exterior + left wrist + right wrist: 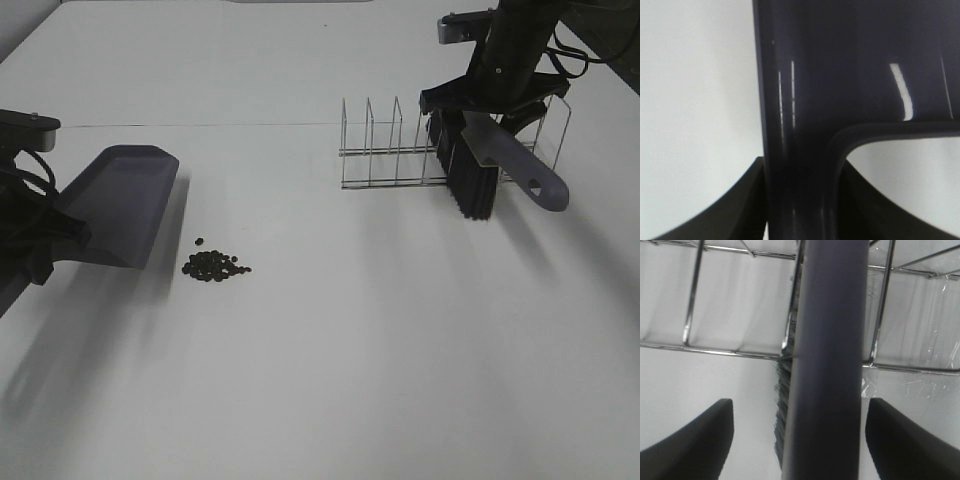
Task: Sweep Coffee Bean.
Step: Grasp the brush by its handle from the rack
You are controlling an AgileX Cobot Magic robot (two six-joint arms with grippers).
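Now, the right claw [800, 410] sits released astride the grey-handled, black-bristled brush [510, 160] in the far-right wire rack [385, 150]: centre, then clench squarely. The left claw [802, 165] grasps the dark plastic dustpan [120, 200], just left of the small dark coffee beans [213, 265].

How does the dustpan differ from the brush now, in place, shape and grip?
Place: the dustpan is on the left, near the coffee beans; the brush stands on the right at the wire rack.
Shape: the dustpan is a wide scoop; the brush is narrow, with black bristles.
Grip: the left gripper is shut on the dustpan's handle; the right gripper is open around the brush's handle.
Both are dark grey.
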